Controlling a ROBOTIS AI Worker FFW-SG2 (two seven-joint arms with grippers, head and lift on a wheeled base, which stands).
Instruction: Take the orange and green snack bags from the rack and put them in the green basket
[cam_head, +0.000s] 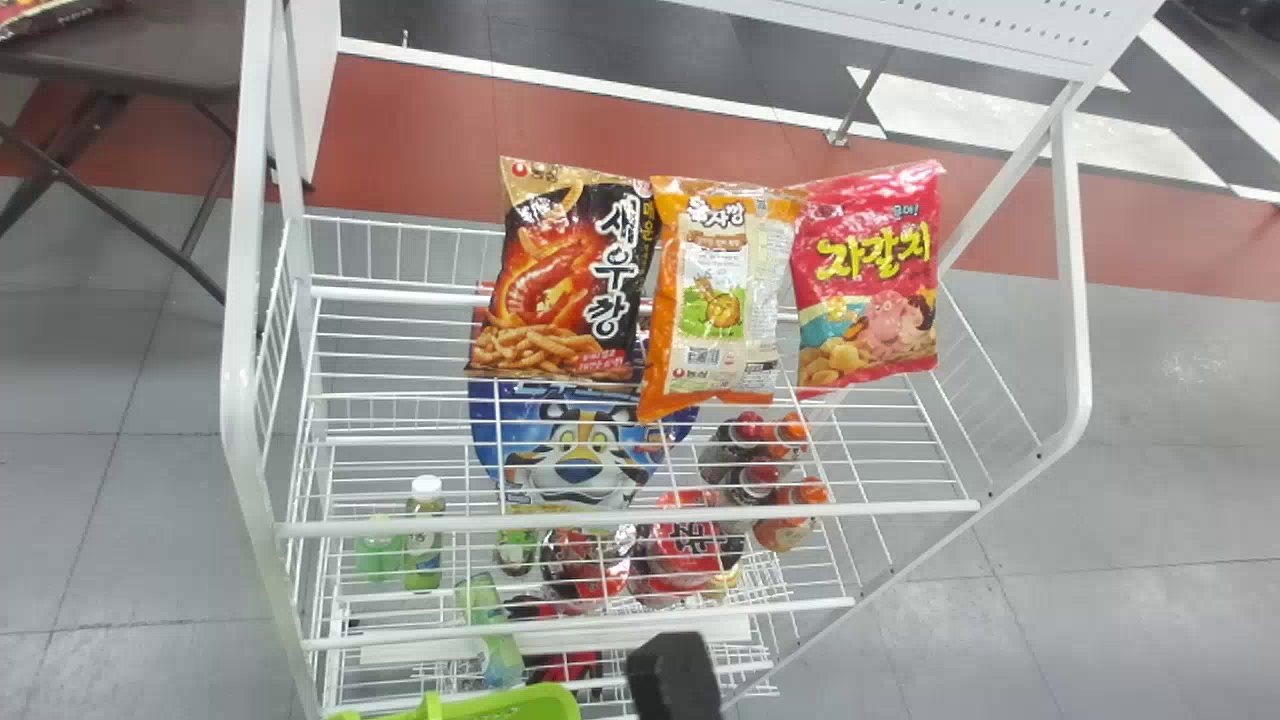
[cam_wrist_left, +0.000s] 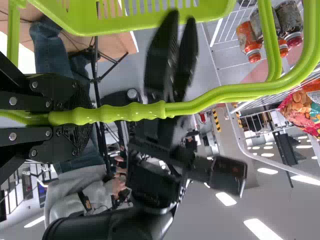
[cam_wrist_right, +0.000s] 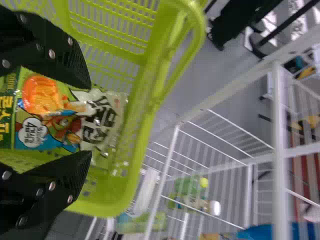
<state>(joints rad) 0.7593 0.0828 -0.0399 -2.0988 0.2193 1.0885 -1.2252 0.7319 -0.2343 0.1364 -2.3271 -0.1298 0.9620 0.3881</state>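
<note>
One spread right tool (cam_wrist_right: 90, 119): I should lift straight off the green snack bag (cam_wrist_right: 52, 122). Left tool (cam_wrist_left: 90, 116) clamps basket handle (cam_wrist_left: 140, 111).

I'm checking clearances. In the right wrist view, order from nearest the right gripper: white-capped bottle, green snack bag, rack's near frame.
1. Green snack bag: in the basket, by the gripper.
2. Rack's near frame: beyond the basket.
3. White-capped bottle: behind the frame.

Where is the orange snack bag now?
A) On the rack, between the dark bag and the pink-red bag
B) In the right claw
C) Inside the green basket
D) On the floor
A: the orange snack bag sits on the rack, the dark bag to its left and the pink-red bag to its right.
</note>
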